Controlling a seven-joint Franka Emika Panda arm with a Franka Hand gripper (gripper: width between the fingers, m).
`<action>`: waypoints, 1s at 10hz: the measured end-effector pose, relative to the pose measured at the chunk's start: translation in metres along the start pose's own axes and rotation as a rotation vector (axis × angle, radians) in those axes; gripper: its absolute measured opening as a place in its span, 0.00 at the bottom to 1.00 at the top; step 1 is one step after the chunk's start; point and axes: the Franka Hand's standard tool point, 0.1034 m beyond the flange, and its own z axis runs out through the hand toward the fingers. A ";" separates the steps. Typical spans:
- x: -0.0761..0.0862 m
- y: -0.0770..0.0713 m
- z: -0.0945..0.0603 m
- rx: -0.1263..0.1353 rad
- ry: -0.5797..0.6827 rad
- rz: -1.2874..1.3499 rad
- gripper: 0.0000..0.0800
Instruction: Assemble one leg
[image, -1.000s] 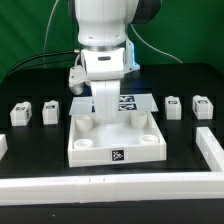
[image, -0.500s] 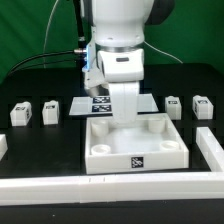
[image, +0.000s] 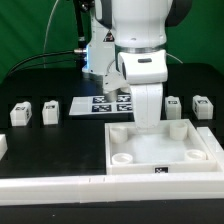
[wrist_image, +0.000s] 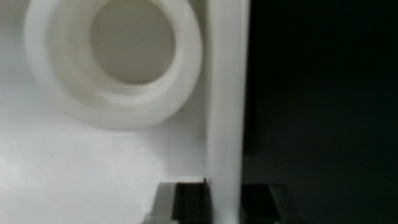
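Note:
Four small white legs with marker tags stand on the black table: two at the exterior view's left (image: 20, 113) (image: 50, 111) and two at its right (image: 173, 106) (image: 201, 106). The large white tray (image: 160, 158) with round corner sockets lies at the front right. My gripper (image: 148, 121) is down at the tray's far wall. In the wrist view my gripper (wrist_image: 221, 202) has a dark finger (wrist_image: 187, 203) on each side of the tray's thin wall (wrist_image: 222, 100), shut on it, with a round socket (wrist_image: 116, 50) beside it. No leg is held.
The marker board (image: 100, 105) lies flat behind the tray, partly hidden by the arm. White rails run along the table's front (image: 50, 186), at the right (image: 214, 150) and at the left (image: 3, 146). Cables hang behind the arm.
My gripper and the tray have slid together toward the exterior view's right and a little forward. The marker board is more uncovered. The legs have not moved.

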 end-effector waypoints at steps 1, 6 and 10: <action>0.001 0.003 0.000 -0.004 0.001 0.000 0.08; 0.005 0.014 -0.002 0.016 -0.004 0.025 0.08; 0.003 0.014 0.000 0.009 -0.001 0.036 0.08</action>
